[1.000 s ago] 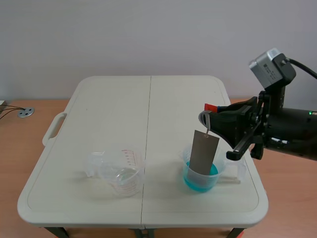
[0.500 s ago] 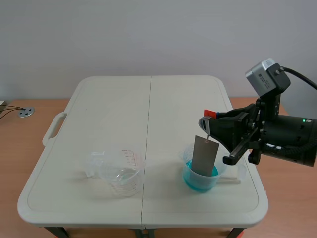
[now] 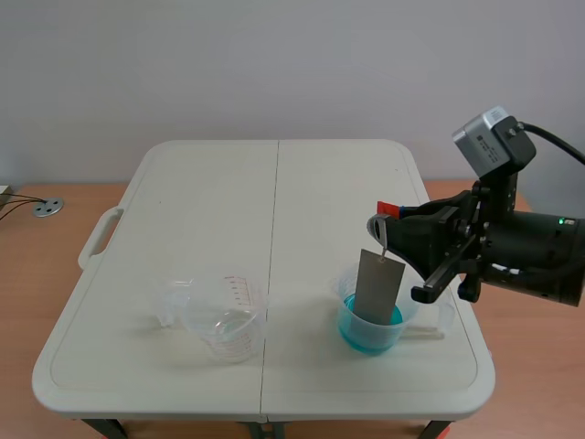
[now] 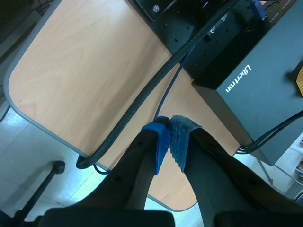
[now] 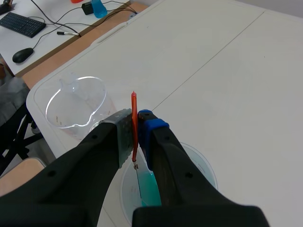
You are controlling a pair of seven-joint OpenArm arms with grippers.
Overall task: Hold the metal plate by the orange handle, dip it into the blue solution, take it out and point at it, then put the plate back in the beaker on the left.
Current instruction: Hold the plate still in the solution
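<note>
The left end effector (image 4: 169, 127) hangs away from the white tabletop (image 3: 210, 210), its dotted pads (image 4: 161, 142) pressed together on nothing. Beneath and ahead of it lie a wooden desk (image 4: 85, 71), a braided cable (image 4: 156, 80) and a black box (image 4: 255, 85).

On the tabletop, an empty measuring beaker (image 3: 224, 315) with red scale marks stands upright, well apart from the right end effector (image 3: 379, 224) on its left side. In the right wrist view the same beaker (image 5: 78, 106) sits ahead of and beside the fingers.

The right end effector (image 5: 136, 116) is clamped on the orange handle (image 5: 134, 124), which stands upright between its two pads. The metal plate (image 3: 377, 285) hangs straight down below the handle (image 3: 388, 208) on a short wire. Its lower part sits inside a clear beaker (image 3: 370, 320) directly under the end effector. Its lower edge is dipped in the blue solution (image 5: 149, 187), while its upper part rises above the beaker's rim.
</note>
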